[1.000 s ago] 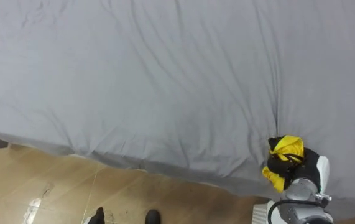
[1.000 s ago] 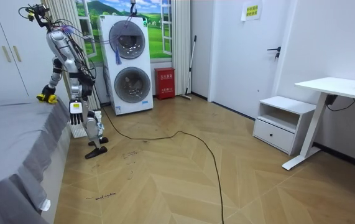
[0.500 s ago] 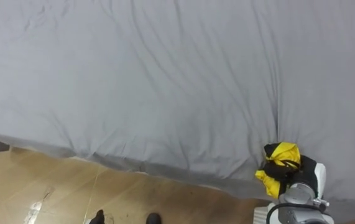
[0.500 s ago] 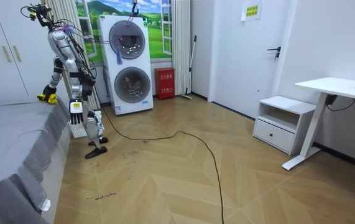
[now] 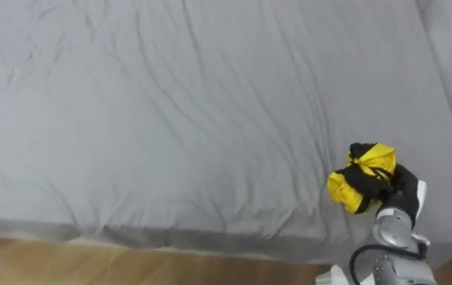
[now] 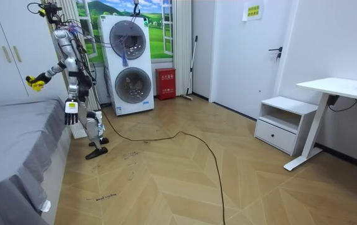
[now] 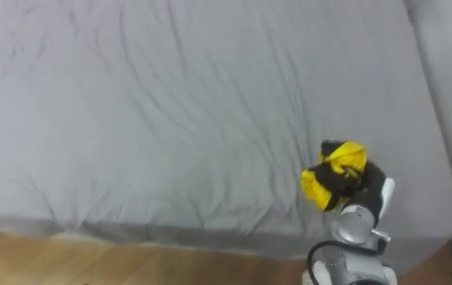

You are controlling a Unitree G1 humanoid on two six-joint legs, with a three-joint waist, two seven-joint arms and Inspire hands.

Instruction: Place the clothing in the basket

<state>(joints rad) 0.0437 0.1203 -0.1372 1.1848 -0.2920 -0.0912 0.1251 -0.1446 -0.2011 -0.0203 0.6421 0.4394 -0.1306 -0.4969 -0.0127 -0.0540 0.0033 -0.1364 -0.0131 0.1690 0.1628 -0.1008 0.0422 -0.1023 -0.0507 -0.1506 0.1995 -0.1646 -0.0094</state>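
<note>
One yellow-and-black garment (image 5: 344, 188) is bunched in the right hand (image 5: 400, 184), whose dark fingers curl round it above the grey bed (image 5: 170, 119), near its edge. The room view adds the left hand (image 6: 70, 115) hanging beside the bed, open. A second ago the garment was lower, at the bed's surface

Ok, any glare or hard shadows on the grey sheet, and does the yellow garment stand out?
Left eye view: the grey sheet is evenly lit, soft shading in its creases, no glare; the yellow garment in the right hand stands out. Room view: the wood floor shows faint sheen.
</note>
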